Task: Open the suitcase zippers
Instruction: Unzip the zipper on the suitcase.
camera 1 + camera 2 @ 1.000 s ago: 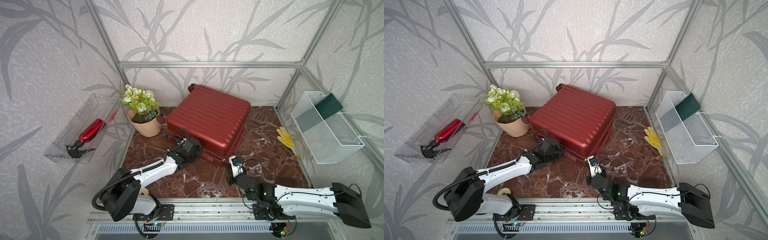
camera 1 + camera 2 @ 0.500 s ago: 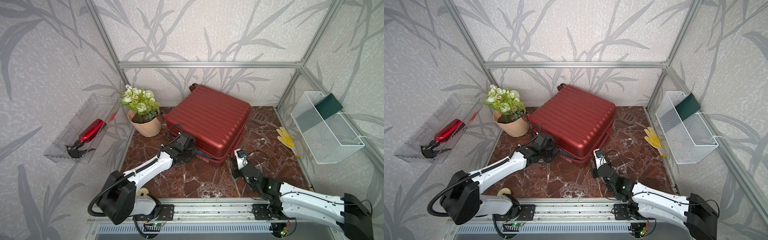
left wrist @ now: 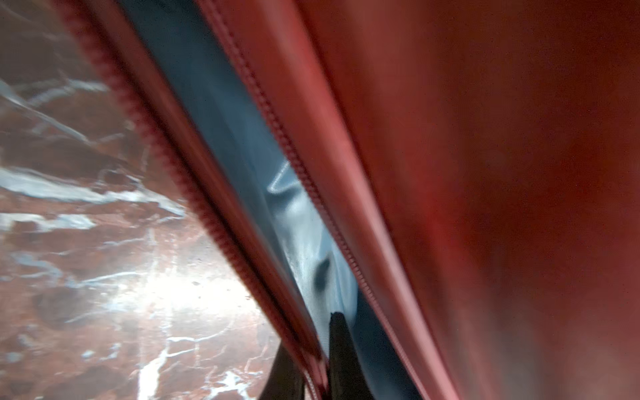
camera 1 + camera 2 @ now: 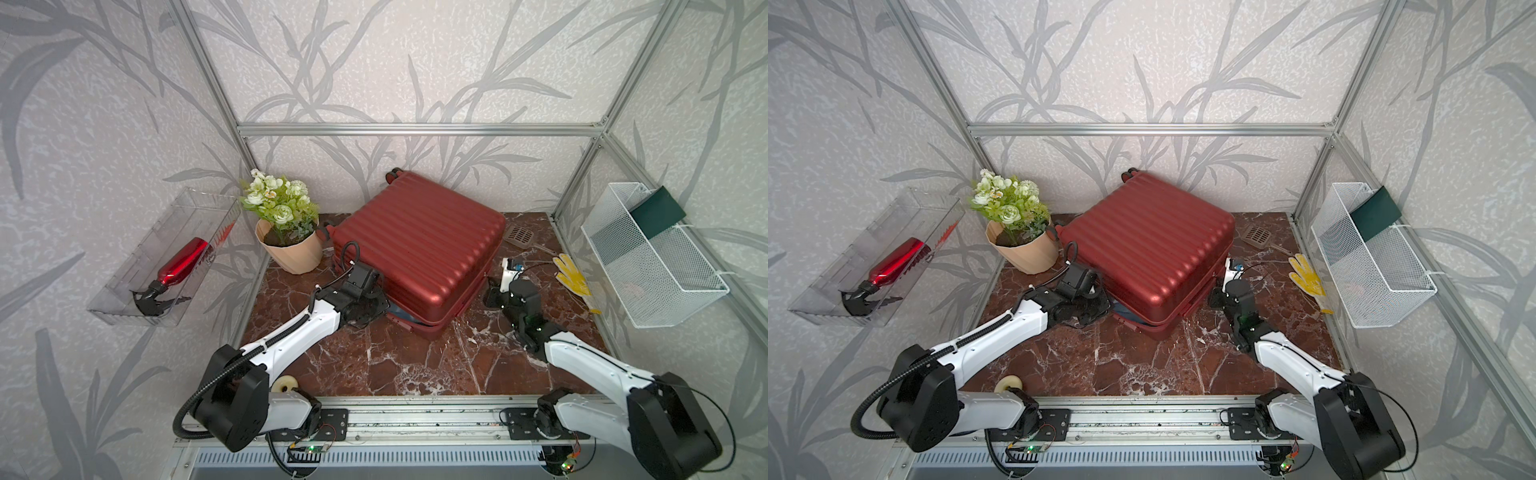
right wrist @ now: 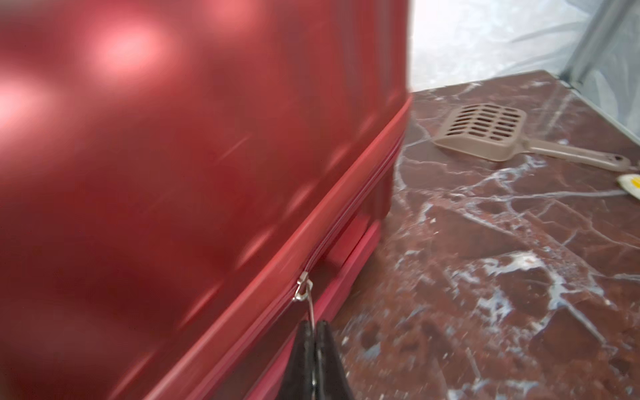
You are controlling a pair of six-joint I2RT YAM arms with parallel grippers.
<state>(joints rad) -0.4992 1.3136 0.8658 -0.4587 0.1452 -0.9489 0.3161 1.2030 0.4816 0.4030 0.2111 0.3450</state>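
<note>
A red suitcase [image 4: 415,245] lies flat by the marble worktop's [image 4: 415,365] far edge, its near corner gaping on blue lining [image 4: 401,318]. The left gripper [image 4: 380,309] works that gap; the right gripper [image 4: 490,293] meets the zipper [image 4: 462,304] alongside.

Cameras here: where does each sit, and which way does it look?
Top views: high at the front, looking down on the suitcase; left arm, right arm show.
Left wrist: on the left arm, facing blue lining; left gripper clamps the opened zipper.
Right wrist: on the right arm, facing the suitcase side; right gripper pinches the zipper pull.
Shared: the scoop, in right wrist and top views.
</note>
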